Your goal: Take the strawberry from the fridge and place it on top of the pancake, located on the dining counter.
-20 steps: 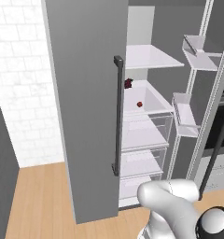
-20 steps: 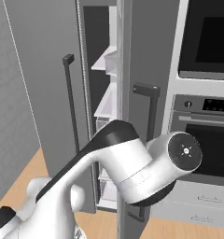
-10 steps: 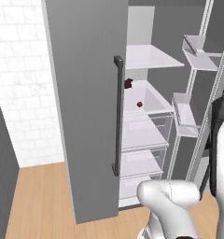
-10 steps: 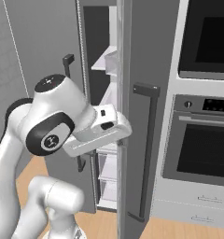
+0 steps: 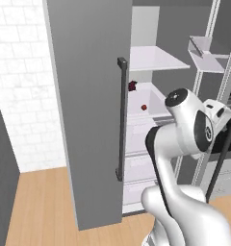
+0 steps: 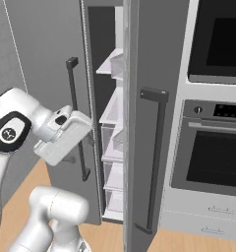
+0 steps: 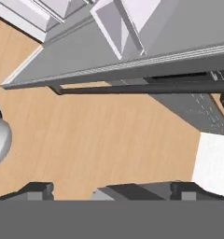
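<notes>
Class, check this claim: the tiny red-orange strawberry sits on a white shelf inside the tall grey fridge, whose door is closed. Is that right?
Not quite. The tall grey fridge has its door open; the left base view shows the tiny red-orange strawberry on the white shelf inside.

A glossy white robot arm (image 5: 185, 206) made of thick, rounded, tube-like segments, joined by bulging elbows. Dark charcoal bands sit at the joints, and round dark grey caps (image 6: 8, 134) with a small pale emblem cover the joint ends. Its hand (image 6: 63, 138) is a flat, boxy white block with a small dark inset.
</notes>
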Motion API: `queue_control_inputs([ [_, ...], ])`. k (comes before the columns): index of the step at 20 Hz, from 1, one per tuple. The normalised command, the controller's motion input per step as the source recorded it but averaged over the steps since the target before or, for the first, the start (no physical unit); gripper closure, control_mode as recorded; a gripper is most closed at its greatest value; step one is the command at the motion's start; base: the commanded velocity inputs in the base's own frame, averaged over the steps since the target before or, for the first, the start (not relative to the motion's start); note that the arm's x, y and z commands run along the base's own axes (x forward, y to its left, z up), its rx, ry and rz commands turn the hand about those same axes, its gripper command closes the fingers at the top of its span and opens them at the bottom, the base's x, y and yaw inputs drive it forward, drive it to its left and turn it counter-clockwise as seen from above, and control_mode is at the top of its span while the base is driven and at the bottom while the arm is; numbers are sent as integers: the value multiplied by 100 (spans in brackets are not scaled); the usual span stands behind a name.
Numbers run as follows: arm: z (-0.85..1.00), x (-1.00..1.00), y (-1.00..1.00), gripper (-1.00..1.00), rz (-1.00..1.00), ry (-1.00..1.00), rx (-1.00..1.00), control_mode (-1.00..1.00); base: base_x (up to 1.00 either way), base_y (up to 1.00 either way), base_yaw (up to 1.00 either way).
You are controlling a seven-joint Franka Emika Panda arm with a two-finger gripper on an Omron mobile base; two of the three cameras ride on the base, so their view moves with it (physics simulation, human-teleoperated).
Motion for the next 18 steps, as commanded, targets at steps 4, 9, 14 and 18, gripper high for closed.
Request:
queue_control_inputs([
  [4,-42,62,-1,-100,0,-7,-1,-100,0,0,0],
  [9,-43,82,1,-100,0,-17,-1,-100,0,0,0],
  [14,-4,76,-1,-100,0,-2,0,-100,0,0,0],
  [18,-17,79,-6,-100,1,0,0,-100,0,0,0],
])
